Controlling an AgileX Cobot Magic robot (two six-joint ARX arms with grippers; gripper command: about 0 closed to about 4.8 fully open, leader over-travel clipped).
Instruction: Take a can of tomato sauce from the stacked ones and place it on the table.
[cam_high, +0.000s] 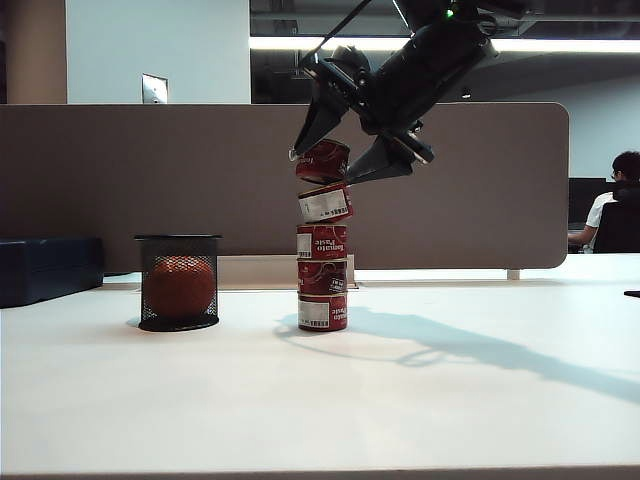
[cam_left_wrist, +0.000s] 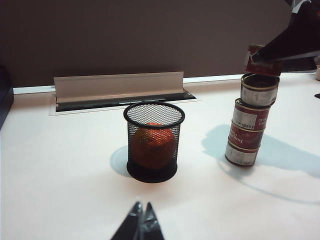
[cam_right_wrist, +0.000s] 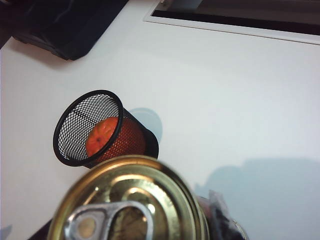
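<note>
Only the right wrist view shows the gold pull-tab lid of the can of tomato sauce (cam_right_wrist: 132, 200), clamped tilted in the right gripper (cam_high: 335, 160) above the stacked ones (cam_high: 322, 268), whose top tin leans in the exterior view; parts of that gripper's fingers show at the bottom edge of its own camera. Wide bare table (cam_high: 450, 410) lies right of the stack and in front, with the black mesh cup (cam_high: 178, 282) holding an orange ball (cam_high: 180, 287) well apart on the left. Just the pressed-together tips of the left gripper (cam_left_wrist: 141, 225), holding nothing, show at the frame edge.
</note>
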